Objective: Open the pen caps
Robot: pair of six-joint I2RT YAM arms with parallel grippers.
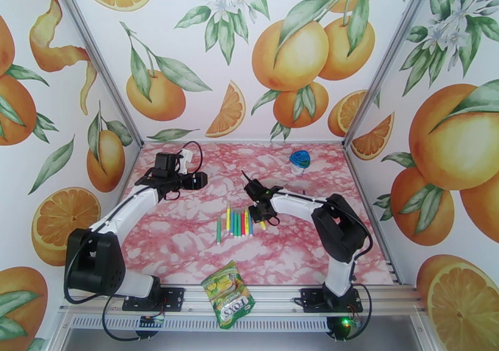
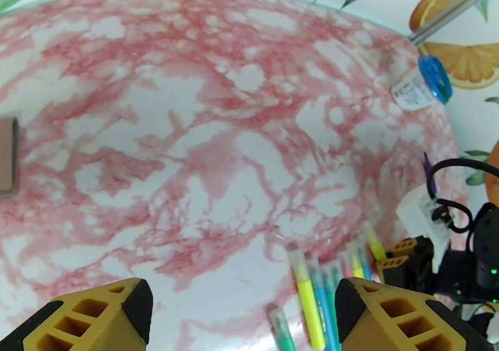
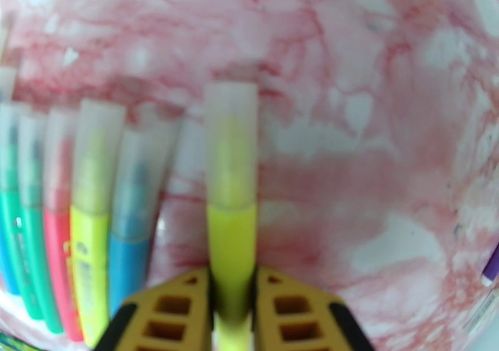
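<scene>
the packet (image 1: pixel 228 293) at the worktop's (image 1: pixel 187 246) near edge reads something like "toyo". the pens (image 1: pixel 236 223) lie in a row mid-worktop, their caps (image 3: pixel 100 153) frosted, tinted by the barrel colour. the right hand (image 3: pixel 232 290) is clamped on a yellow pen (image 3: pixel 231 240), cap (image 3: pixel 231 140) on. the left hand (image 2: pixel 240 299) hangs spread apart over the worktop's left side.

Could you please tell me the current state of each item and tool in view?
Yellow pen: gripped in right tool, cap on.
Row of pens: lying on table, caps on.
Right tool: shut on yellow pen.
Left tool: open, empty.
Container: blue lid on.
Snack packet: lying at near edge.
</scene>
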